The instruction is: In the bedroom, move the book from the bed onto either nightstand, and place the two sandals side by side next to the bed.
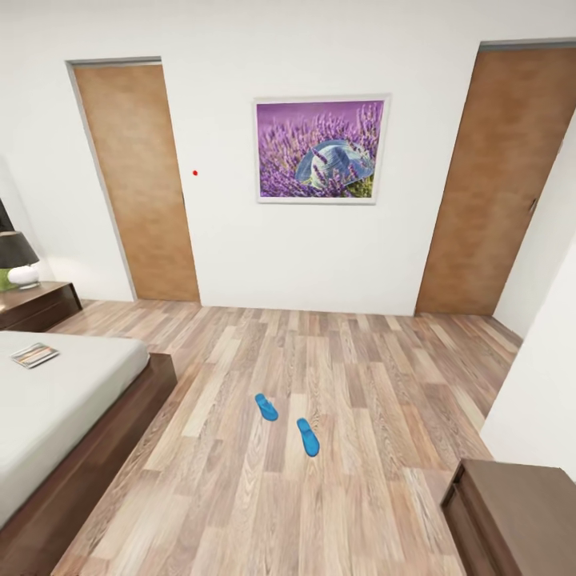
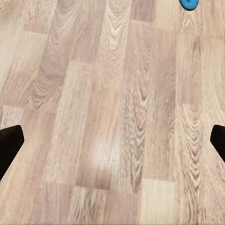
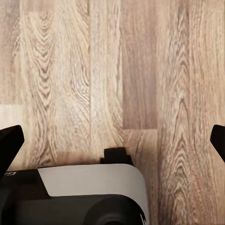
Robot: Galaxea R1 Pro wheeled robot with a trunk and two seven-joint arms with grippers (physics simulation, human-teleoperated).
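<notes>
Head high toward doors; wrists close over floor [image 2: 112, 112].

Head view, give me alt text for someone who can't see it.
Two blue sandals lie apart on a wood-plank floor, right of a bed holding a book. Behind, a white wall carries a lavender picture between two wooden doors.

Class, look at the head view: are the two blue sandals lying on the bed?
No, both sandals lie on the wood-plank floor, apart from the bed.
</notes>
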